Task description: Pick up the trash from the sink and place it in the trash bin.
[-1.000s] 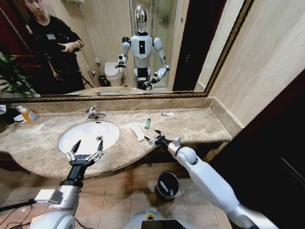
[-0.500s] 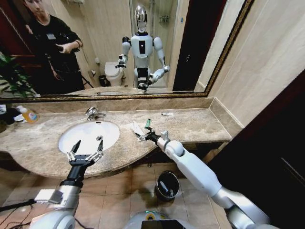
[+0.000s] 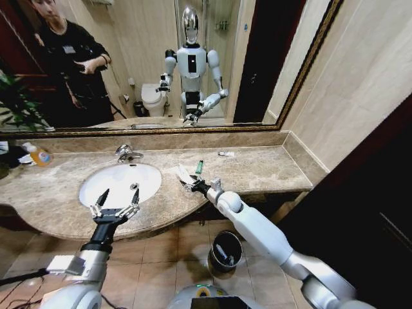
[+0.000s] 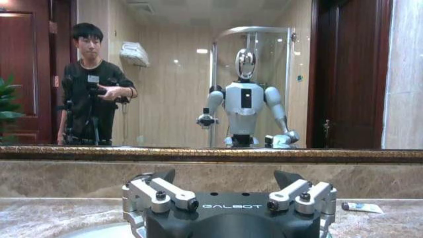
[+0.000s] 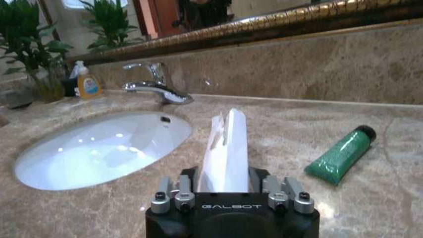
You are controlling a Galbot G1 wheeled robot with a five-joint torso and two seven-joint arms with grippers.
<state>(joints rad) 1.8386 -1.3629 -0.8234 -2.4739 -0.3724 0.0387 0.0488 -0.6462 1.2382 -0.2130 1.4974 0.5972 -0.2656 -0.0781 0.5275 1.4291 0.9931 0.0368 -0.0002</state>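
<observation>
- The strip [image 5: 227, 144] is lying on the counter [image 3: 270, 168] beside the sink [image 3: 119, 183], its near end sitting between the right gripper's [image 3: 190, 185] fingers (a firm pinch I cannot confirm).
- Green stick [image 3: 199, 167] and tube [image 3: 226, 154] are waiting.
- Bin [image 3: 226, 251] is holding something already.
- Left gripper [image 3: 116, 205] is hovering spread open, empty.

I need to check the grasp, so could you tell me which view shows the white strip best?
The right wrist view: the white strip rises between the right gripper fingers. The head view shows it small on the counter; the left wrist view gives nothing useful.
</observation>
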